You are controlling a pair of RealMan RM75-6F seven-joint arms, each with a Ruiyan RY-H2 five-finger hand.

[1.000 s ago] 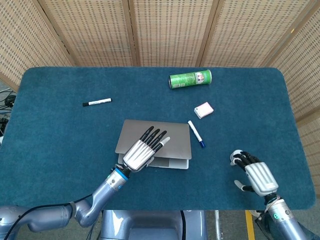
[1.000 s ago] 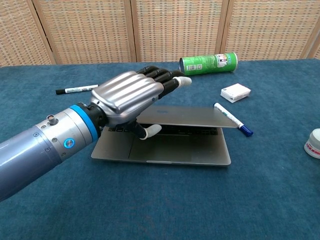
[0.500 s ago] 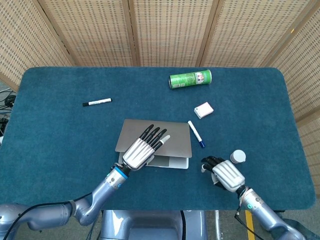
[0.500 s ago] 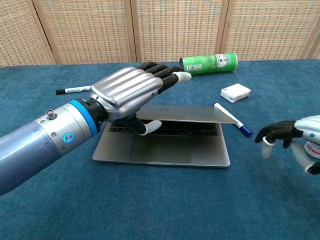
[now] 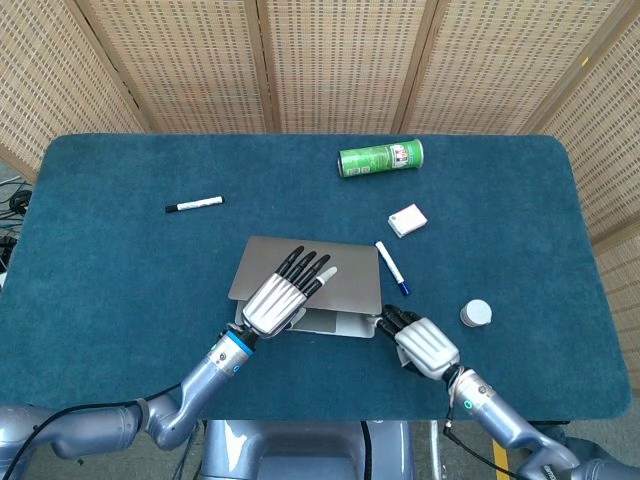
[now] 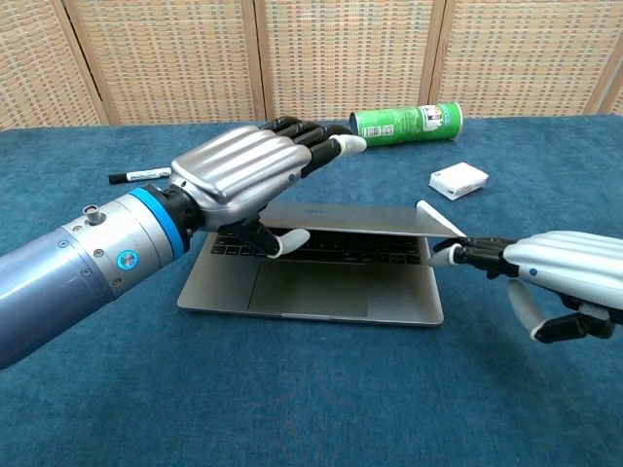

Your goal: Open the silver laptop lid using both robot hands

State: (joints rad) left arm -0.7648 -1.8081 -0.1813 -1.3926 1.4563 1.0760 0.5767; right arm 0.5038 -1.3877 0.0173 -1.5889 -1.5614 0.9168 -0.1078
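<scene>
The silver laptop [image 5: 345, 275] lies at the table's middle front, its lid [image 6: 370, 219] raised a small way above the keyboard base [image 6: 321, 292]. My left hand [image 5: 280, 300] holds the lid's front left part, fingers spread over the top and the thumb [image 6: 282, 241] tucked under the edge. My right hand [image 5: 425, 345] reaches in from the right with fingers stretched out flat. Its fingertips [image 6: 450, 255] sit at the laptop's front right corner, in the gap between lid and base. It holds nothing.
A blue-capped white marker [image 5: 391, 267] lies right beside the laptop's right edge. A white box [image 5: 406, 220] and a green can [image 5: 381, 158] lie further back. A black marker [image 5: 194, 205] is at the left. A small white cap [image 5: 476, 313] stands right of my right hand.
My right hand has swept left from the table's front right, past the white cap, to the laptop's front right corner. The left hand still holds the lid slightly raised.
</scene>
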